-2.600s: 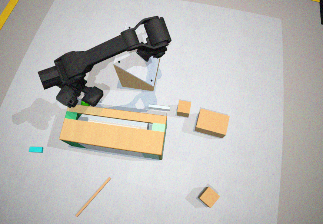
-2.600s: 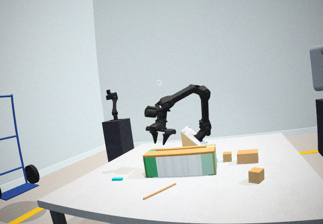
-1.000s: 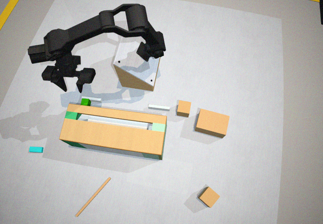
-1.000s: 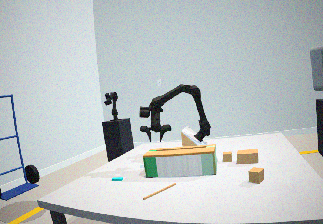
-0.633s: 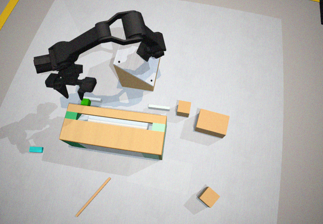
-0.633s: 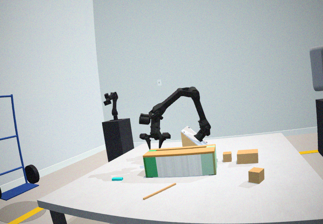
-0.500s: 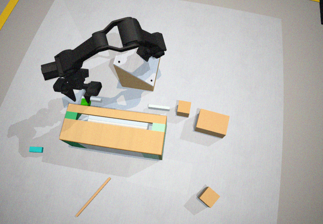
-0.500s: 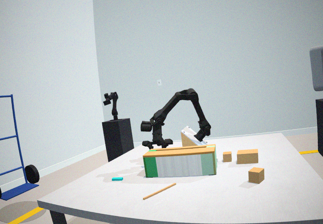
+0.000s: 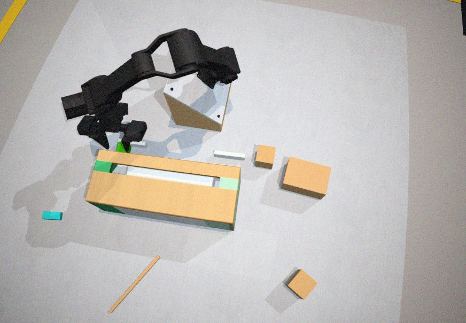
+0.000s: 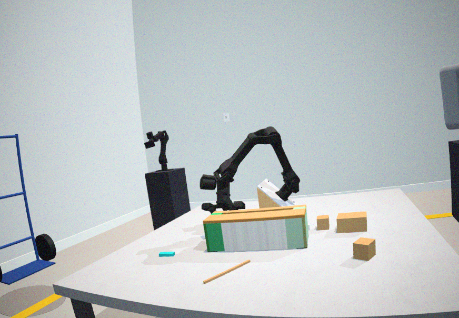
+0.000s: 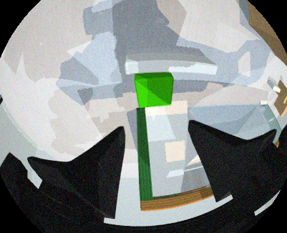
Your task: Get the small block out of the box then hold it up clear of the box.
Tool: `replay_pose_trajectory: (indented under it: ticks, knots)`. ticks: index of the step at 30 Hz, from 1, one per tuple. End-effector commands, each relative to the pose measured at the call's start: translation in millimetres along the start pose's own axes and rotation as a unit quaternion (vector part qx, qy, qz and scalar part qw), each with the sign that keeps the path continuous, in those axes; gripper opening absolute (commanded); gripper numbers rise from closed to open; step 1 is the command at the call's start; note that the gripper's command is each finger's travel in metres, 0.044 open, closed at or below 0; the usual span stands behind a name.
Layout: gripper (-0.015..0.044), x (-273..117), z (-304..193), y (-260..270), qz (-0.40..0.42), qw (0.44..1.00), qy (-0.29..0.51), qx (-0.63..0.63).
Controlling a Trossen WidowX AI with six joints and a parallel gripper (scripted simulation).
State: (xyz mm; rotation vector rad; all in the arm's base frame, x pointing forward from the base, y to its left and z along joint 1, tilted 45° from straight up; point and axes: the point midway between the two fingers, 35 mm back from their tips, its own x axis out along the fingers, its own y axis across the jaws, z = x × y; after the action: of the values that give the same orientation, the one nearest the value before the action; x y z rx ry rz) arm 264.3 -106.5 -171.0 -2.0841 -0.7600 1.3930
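Note:
The small green block [image 9: 119, 147] [image 11: 154, 91] sits on the table just outside the box, behind its left end; the exterior view does not show it. The box [image 9: 161, 199] [image 10: 256, 235] [image 11: 143, 154] stands upright, with a wooden top, a long slot and green end panels. My gripper [image 9: 117, 148] [image 11: 157, 128] is open and points down at the block, close to the box's rear edge. In the wrist view the block lies beyond the fingertips, with nothing between the fingers. The box hides the fingertips in the exterior view, and their exact height is unclear.
A white strip [image 9: 140, 143] [image 11: 192, 67] lies just behind the block, another [image 9: 228, 155] farther right. Wooden blocks [image 9: 265, 151] [image 9: 307, 174] [image 10: 363, 248] stand right of the box. A teal piece [image 9: 52, 215] [image 10: 166, 254] and a thin stick [image 9: 134, 284] [image 10: 227, 271] lie left and in front.

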Motion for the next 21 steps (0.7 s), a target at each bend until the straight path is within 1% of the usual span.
replay_pose_trajectory:
  ticks: [1,21]
  knots:
    - [0.0285,6.9,4.0,-1.0,-0.002,1.0,0.0,0.003]
    - [0.0285,35.0,18.1,-1.4,-0.003,1.0,0.0,0.004]
